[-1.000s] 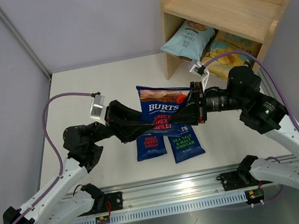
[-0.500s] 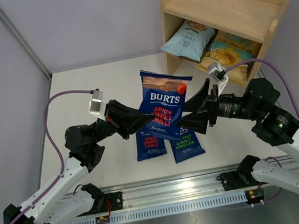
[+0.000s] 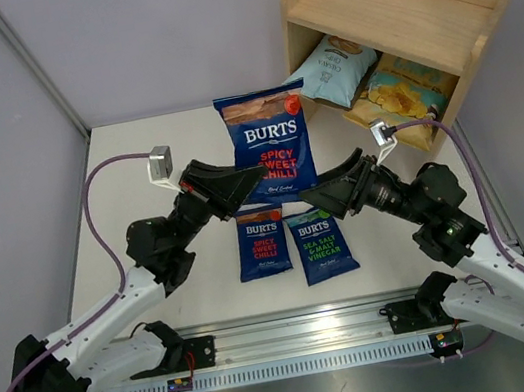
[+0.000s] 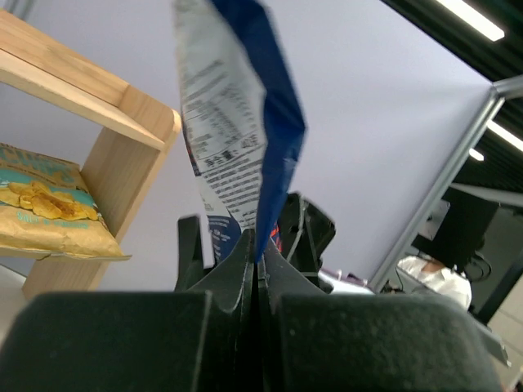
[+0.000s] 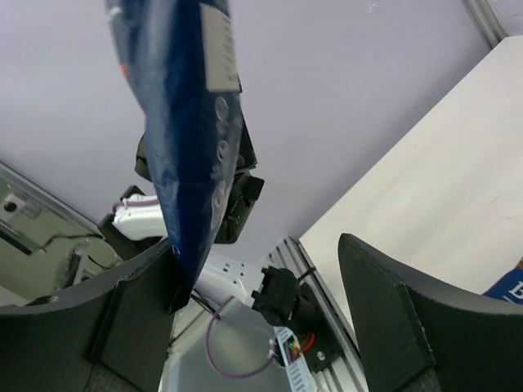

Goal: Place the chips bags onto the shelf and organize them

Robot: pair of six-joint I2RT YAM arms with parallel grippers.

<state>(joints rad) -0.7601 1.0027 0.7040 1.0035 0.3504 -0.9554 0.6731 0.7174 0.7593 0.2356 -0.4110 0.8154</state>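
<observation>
Chips come first: one red-lettered Burts bag stands upright in the air above the middle of the table, its printed face turned toward the top camera. The left gripper pinches it at the lower left edge. In the left wrist view the two fingers are pressed together on the bag's side edge, and the bag rises straight up from them.

The right gripper sits just to the right of the bag's lower right corner, with its jaws spread wide and nothing between them. In the right wrist view the bag hangs beside the left-hand finger. Whether its bottom corner touches that finger cannot be told.

Two more bags lie flat on the table, nearer than the lifted one and side by side with their edges touching. The second red-lettered Burts bag is on the left and the green-lettered Burts bag is on the right.

The shelf stands at the far right of the table. On its lower tier the pale-blue bag leans at the left end, and the yellow-and-teal bag lies just right of it. The left wrist view also catches that yellow-and-teal bag under a wooden board of the shelf.
</observation>
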